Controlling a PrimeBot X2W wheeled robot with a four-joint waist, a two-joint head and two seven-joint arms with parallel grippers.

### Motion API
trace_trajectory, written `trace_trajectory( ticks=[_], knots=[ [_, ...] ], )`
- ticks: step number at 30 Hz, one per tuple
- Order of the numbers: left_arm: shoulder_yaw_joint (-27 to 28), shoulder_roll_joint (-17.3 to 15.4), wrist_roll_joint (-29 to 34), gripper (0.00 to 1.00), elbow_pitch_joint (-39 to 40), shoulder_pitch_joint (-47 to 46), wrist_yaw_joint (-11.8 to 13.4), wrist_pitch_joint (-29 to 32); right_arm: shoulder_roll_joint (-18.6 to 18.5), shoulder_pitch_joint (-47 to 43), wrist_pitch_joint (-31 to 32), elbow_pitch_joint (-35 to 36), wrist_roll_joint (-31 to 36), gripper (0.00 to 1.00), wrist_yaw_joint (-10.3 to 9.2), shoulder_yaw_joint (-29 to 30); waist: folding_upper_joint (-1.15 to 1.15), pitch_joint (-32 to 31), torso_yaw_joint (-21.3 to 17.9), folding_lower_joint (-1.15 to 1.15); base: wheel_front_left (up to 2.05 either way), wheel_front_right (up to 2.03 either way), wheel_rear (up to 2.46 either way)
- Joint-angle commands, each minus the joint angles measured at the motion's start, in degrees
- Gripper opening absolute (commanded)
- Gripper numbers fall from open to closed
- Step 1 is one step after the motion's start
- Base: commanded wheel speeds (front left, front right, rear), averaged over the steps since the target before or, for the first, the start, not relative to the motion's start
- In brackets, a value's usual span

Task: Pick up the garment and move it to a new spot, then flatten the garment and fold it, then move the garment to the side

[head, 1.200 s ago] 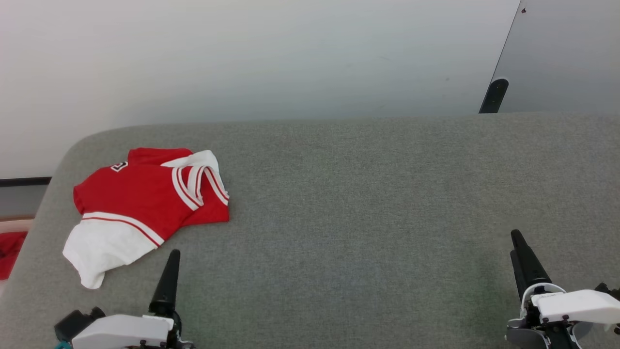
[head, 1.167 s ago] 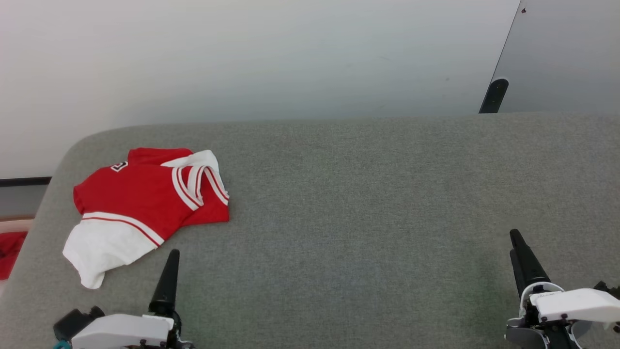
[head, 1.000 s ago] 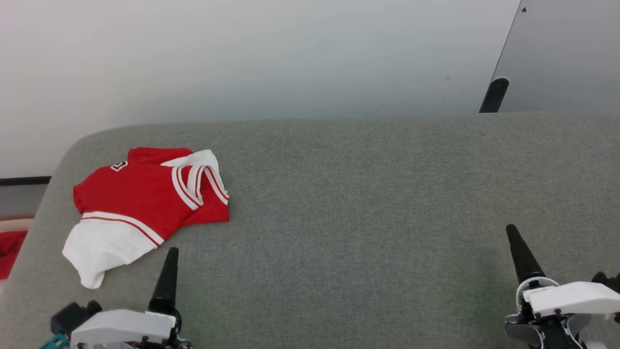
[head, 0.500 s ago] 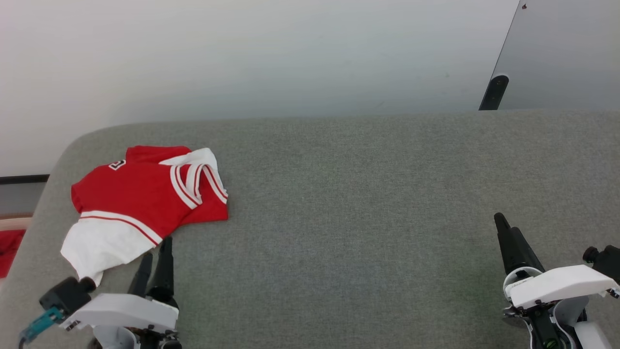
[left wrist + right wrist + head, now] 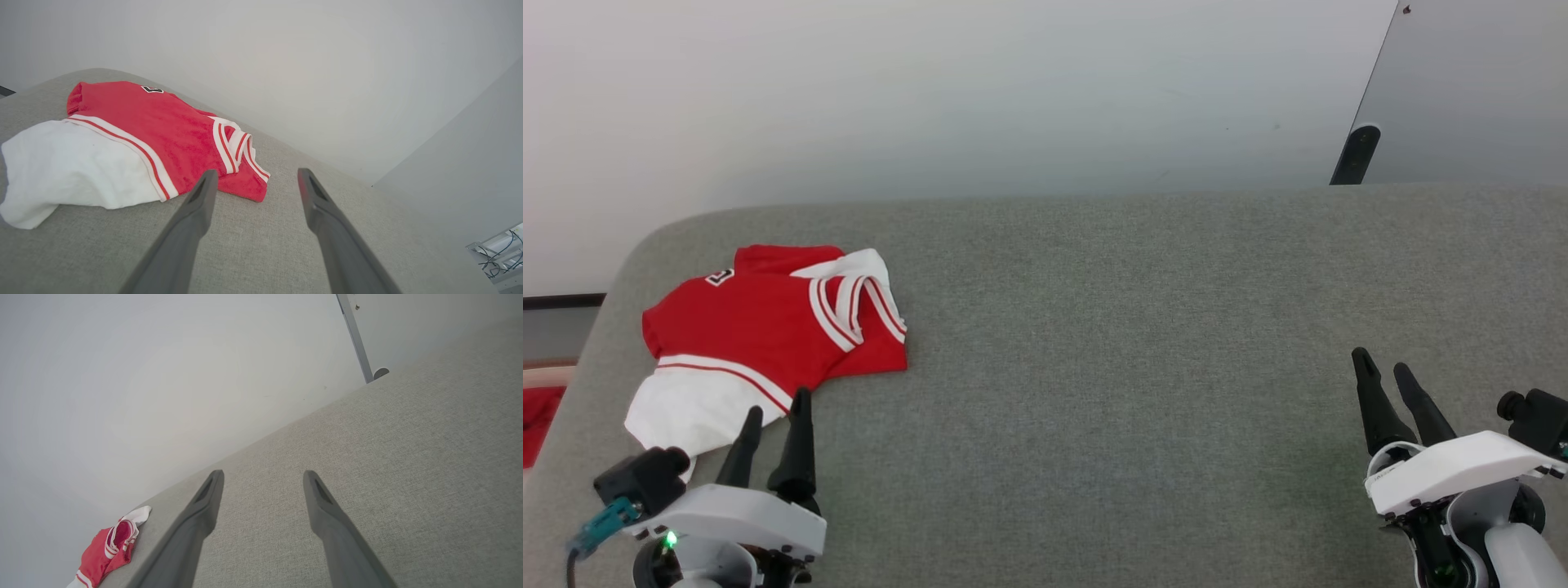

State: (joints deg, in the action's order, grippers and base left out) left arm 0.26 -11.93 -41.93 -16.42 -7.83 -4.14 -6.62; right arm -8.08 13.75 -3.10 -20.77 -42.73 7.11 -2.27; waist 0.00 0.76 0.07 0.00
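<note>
The jersey [image 5: 768,327] is sitting on the far left end of the grey table [image 5: 1135,367], close to the rounded corner. It's a red body with one big white short sleeve on show, and a red-and-white striped band where the sleeve meets the red. More of that striped trim loops around what looks like the neck opening on its right side. At the far edge a small bit of a black number with a white outline peeks out (too folded over to read which number). It isn't spread flat; it's bunched and partly doubled over on itself.

Direction-wise, in the head view its long axis runs on a diagonal. The white sleeve is the near-left end, pointing toward the robot and the table's left edge. The striped neck and a red corner are the right end, pointing toward the middle of the table.

The left gripper [image 5: 778,403] has its jaws spread apart with nothing between them. Its tips are right at the jersey's near edge by the sleeve band, but held well above the cloth, not touching it. The right gripper [image 5: 1379,360] is also wide open and empty, over bare table well off to the right.

A bit of other red cloth [image 5: 539,416] shows past the table's left edge.
</note>
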Motion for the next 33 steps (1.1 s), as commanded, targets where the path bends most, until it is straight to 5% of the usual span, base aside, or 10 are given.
trace_trajectory(
  ticks=[1, 33],
  knots=[
    [0.21, -0.60, 1.49, 1.00, 0.40, -1.26, -0.38, -0.48, -0.36, 1.73, -0.52, 0.72, 1.50, 1.00, 0.31, -0.15, 0.00, 0.02, 0.00, 0.00, 0.00, 0.00, 0.00],
    [0.79, -2.03, 17.95, 1.00, -2.93, -2.24, -3.21, -5.04, -1.26, 2.98, -4.02, 0.30, 19.91, 1.00, 0.39, -0.05, 0.00, -0.59, -0.52, 0.00, 0.00, 0.00, 0.00]
  ],
)
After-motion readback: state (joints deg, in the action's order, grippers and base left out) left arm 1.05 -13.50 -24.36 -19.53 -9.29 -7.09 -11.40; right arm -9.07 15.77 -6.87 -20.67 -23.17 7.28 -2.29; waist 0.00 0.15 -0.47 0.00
